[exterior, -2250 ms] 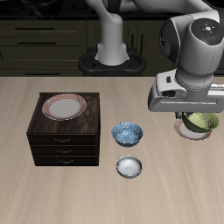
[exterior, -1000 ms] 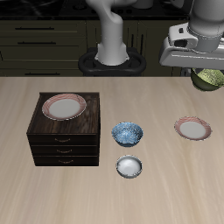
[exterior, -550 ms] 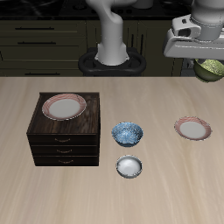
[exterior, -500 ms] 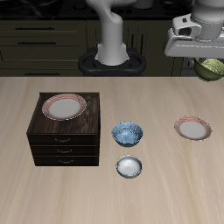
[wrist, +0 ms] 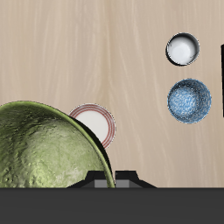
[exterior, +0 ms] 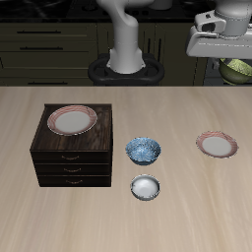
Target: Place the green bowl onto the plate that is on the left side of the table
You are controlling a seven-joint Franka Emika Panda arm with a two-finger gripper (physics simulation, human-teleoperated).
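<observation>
The gripper (exterior: 234, 61) hangs high above the table's back edge, its jaws pinching the rim of the green bowl (exterior: 237, 71), which shows only partly at the exterior view's border. The wrist view shows the bowl's mottled glaze filling the foreground (wrist: 44, 149), and far below it the pink-rimmed plate (wrist: 94, 123) on bare wood. A blue patterned bowl (exterior: 143, 150), a small white bowl (exterior: 145, 187) and a dark drawer cabinet (exterior: 75, 148) bearing a second plate (exterior: 72, 120) stand well apart from it
</observation>
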